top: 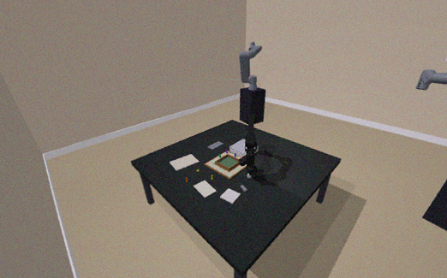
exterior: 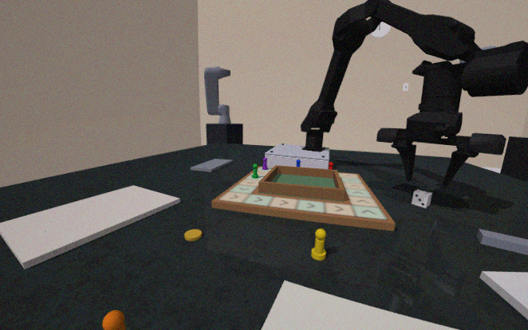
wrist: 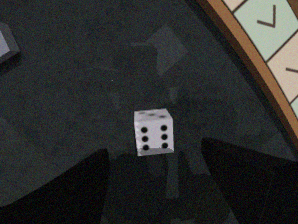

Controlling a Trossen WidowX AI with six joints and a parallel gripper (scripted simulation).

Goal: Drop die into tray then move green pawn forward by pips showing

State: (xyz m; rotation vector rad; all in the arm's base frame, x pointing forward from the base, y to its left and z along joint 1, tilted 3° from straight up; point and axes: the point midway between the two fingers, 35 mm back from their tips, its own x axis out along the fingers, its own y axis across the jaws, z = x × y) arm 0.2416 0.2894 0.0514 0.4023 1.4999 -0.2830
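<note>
The white die (exterior: 421, 198) (wrist: 153, 132) (top: 249, 176) lies on the dark table to the right of the game board (exterior: 303, 217) (top: 213, 168). My gripper (exterior: 428, 180) (wrist: 155, 150) is open and empty. It points down just above the die, with one finger on each side and neither touching it. The wooden tray (exterior: 303, 192) with a green floor sits in the middle of the board. My green pawn (exterior: 255, 170) stands on the board's far left corner. Purple (exterior: 265, 163), blue (exterior: 298, 163) and red (exterior: 330, 165) pawns stand along the far edge.
A yellow pawn (exterior: 318, 244), a yellow disc (exterior: 193, 234) and an orange piece (exterior: 113, 320) lie on the table in front of the board. White slabs (exterior: 80, 221) (exterior: 339, 311) and grey blocks (exterior: 210, 164) (exterior: 502, 241) lie around. The arm's grey base box (exterior: 297, 155) is behind the board.
</note>
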